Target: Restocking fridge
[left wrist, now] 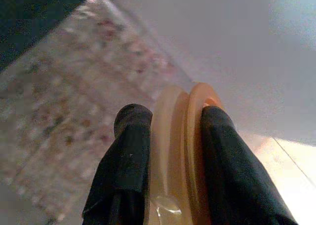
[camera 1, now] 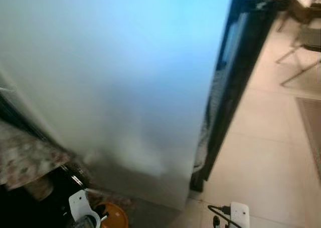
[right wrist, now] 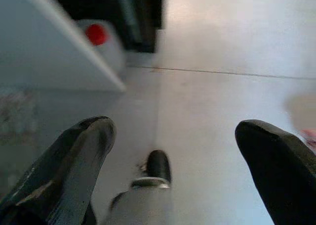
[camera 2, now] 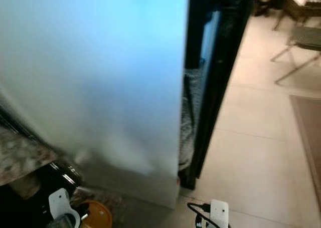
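Restocking is judged barely begun: an orange container [left wrist: 180, 151] is clamped edge-on between the left tool [left wrist: 170, 156] fingers, low by the marble table [left wrist: 74, 101], not yet shelved. The white fridge door [camera 1: 115, 77] is faced up close; the interior is not seen. The right tool [right wrist: 173, 141] is spread wide, empty, over the floor [right wrist: 222, 101].
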Robot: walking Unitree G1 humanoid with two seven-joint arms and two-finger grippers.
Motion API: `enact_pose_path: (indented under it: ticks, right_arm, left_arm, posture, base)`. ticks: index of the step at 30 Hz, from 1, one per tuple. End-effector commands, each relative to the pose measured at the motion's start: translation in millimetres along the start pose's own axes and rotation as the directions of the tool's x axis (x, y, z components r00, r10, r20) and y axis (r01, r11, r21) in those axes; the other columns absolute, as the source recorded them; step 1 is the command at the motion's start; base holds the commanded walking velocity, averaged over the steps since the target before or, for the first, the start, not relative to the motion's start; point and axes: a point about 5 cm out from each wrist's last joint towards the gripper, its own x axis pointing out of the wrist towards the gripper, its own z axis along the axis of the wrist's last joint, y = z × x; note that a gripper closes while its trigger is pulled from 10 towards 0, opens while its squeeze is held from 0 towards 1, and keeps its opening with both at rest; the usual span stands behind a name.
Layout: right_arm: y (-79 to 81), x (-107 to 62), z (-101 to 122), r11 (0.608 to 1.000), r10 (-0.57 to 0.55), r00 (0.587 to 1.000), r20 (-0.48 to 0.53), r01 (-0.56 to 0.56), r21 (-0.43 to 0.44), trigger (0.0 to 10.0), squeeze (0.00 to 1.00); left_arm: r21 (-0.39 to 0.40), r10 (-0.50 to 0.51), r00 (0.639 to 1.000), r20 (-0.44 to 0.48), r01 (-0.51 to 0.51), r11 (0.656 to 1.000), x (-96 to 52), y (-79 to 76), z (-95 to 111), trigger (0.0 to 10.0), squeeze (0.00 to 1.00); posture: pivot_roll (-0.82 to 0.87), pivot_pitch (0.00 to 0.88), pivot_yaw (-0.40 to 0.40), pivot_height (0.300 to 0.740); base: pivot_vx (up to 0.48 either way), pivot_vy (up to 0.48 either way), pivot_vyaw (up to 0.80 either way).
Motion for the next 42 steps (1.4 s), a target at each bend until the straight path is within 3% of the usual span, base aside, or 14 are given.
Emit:
enact_pose_path:
  ticks: [1,16,22,30,38,40,42]
  right_arm:
    - [0.6,-1.0,-4,1.000,-0.003,1.000,-0.016,0.003,0.014,10.0,0.00]
    - [-1.0,-1.2,-6,1.000,0.006,1.000,-0.024,-0.007,-0.020,10.0,0.00]
    - [-0.8,-1.2,-6,1.000,0.006,1.000,-0.023,-0.007,-0.018,10.0,0.00]
    - [-1.4,-1.4,-6,1.000,0.003,1.000,-0.020,-0.003,-0.023,10.0,0.00]
    - [-9.6,1.9,16,0.997,-0.063,0.994,0.087,0.065,-0.028,10.0,0.00]
    - [-13.5,3.5,51,0.996,-0.091,0.962,0.259,0.092,0.011,10.0,0.00]
    - [-13.3,3.2,63,0.996,-0.081,0.945,0.316,0.086,-0.001,10.0,0.00]
  left_arm:
    - [0.017,0.006,1.000,-0.014,-0.006,1.000,-0.4,2.0,-2,10.0,0.00]
    - [0.025,0.009,0.999,-0.041,-0.008,1.000,-1.3,3.1,-9,10.0,0.00]
    - [-0.010,0.013,0.999,-0.038,-0.013,1.000,-1.3,3.5,-9,10.0,0.00]
    - [0.000,0.007,0.999,-0.034,-0.007,1.000,-0.8,2.3,-7,10.0,0.00]
    - [-0.006,0.014,0.999,-0.029,-0.014,1.000,-0.7,3.0,-6,10.0,0.00]
    - [-0.017,0.020,1.000,-0.020,-0.020,1.000,-0.7,4.3,-4,10.0,0.00]
    - [-0.019,0.021,1.000,-0.018,-0.021,1.000,-0.7,4.7,-4,10.0,0.00]
  posture:
    - [-0.04,0.000,0.082,0.740]
    - [-0.04,0.000,0.074,0.740]
    - [-0.04,0.000,0.072,0.740]
    - [-0.03,0.000,0.072,0.740]
    - [-0.03,0.000,0.071,0.740]
    - [-0.04,0.000,0.072,0.740]
    - [-0.04,0.000,0.073,0.740]
  base:
    - [0.000,0.000,-0.77]
    - [0.000,0.000,-0.78]
    - [0.000,0.000,-0.77]
    - [0.000,0.000,0.00]
    - [0.000,0.000,0.00]
    - [0.000,0.000,0.00]
    - [0.000,0.000,0.00]
